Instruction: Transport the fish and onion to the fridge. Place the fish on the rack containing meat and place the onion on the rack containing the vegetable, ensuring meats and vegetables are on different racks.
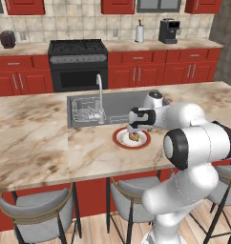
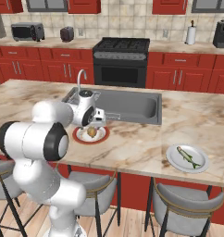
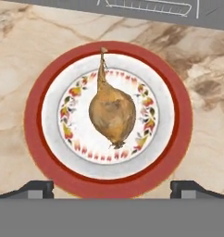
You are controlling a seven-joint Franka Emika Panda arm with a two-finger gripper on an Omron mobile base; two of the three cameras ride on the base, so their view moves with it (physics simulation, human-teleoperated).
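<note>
The onion [image 3: 112,111], a golden-tan bulb with a thin stalk, lies in the middle of a red-rimmed plate [image 3: 35,120] on the marble island. My gripper [image 3: 112,189] hangs open straight above it, its fingertips [image 3: 37,187] spread wider than the bulb and apart from it. The base views show the hand pointing down over the onion [image 1: 133,137] [image 2: 92,132], gripper [image 1: 134,129] [image 2: 93,126] just over the plate [image 1: 115,138] [image 2: 77,136]. The fish [image 2: 189,157], slim and greenish-silver, rests on a pale plate [image 2: 171,155] further right along the island. The fridge and its racks are out of view.
Just behind the red plate are a sunken grey sink [image 1: 136,102] with a tall faucet [image 1: 99,90] and a wire rack [image 1: 86,113] inside. Grey stools [image 1: 36,209] stand under the island's near edge. A black stove [image 1: 78,62] and red cabinets line the far wall.
</note>
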